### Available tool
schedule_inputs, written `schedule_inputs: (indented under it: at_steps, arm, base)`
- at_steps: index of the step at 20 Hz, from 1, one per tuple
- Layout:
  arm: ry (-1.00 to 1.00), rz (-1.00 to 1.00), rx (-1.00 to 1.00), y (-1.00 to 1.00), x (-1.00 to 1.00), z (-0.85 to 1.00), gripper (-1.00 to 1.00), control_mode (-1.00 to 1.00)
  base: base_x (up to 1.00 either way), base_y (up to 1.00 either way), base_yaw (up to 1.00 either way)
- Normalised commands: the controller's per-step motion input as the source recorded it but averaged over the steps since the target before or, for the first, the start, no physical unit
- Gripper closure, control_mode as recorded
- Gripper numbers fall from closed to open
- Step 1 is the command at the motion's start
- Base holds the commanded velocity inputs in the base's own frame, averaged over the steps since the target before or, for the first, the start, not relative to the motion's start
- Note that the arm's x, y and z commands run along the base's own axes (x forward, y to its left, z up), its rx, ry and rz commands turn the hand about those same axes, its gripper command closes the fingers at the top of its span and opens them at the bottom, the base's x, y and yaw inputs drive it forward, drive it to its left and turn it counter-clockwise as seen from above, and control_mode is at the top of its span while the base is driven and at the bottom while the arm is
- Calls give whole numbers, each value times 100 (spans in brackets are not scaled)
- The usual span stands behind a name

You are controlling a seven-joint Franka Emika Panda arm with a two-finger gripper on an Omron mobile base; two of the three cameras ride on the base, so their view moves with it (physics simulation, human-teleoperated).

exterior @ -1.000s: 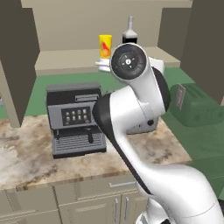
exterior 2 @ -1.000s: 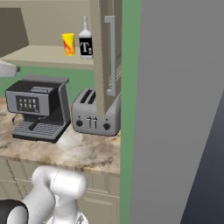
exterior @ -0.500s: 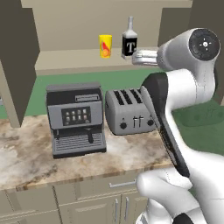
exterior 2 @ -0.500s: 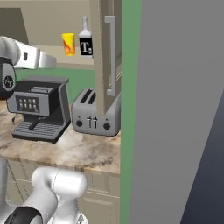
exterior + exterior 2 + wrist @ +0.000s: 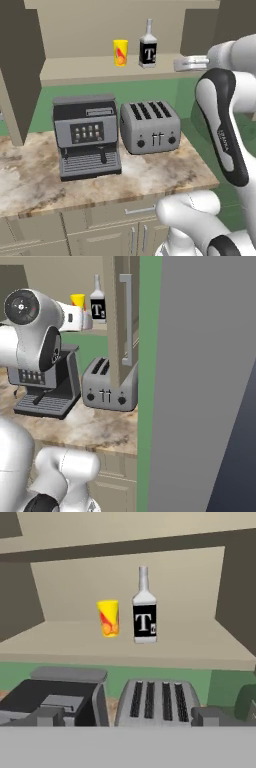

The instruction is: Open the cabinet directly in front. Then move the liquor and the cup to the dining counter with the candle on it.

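Hovering level with the open cabinet (image 5: 75, 75) shelf, the gripper (image 5: 125, 716) is seen with its jaws spread wide and nothing held between them; its fingertips (image 5: 42, 716) are seen low in the hand view, well apart. Straight ahead on the shelf, the liquor (image 5: 144, 612) is stood upright just beside the cup (image 5: 108, 618), the two close but apart. Below the shelf, a toaster (image 5: 150, 126) and a coffee machine (image 5: 87, 135) are set side by side on the marble worktop (image 5: 150, 175). An open cabinet door (image 5: 120, 316) with a silver bar handle (image 5: 127, 318) is seen edge-on in the right base view.
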Motion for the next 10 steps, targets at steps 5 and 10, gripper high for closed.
schedule_inputs:
  at_steps: [5, 10]
  arm:
    - [0, 0, -1, 0, 36, 13, -100, -100]
    - [2, 0, 0, 0, 60, 0, -100, -100]
  base:
    - [0, 0, 0]
    - [0, 0, 0]
